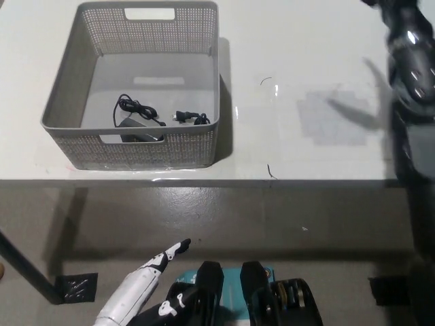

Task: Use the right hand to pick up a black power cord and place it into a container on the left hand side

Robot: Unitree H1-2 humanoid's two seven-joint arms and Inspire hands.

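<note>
The black power cord (141, 117) lies coiled on the floor of the grey mesh basket (136, 153), with its plug toward the basket's right wall. The basket stands at the left of the white table (285, 75). My black right arm (412, 64) runs up the picture's right edge, blurred and well away from the basket; its hand is past the top edge and hidden. Below the table's front edge, at the lower left, my white left hand (151, 270) rests open with its fingers stretched out and nothing in it.
A grey square patch (333, 119) marks the tabletop at the right. Two small dark specks (266, 80) lie on the table between the basket and the patch. The table's front edge (272, 180) crosses the picture, with the grey floor below it.
</note>
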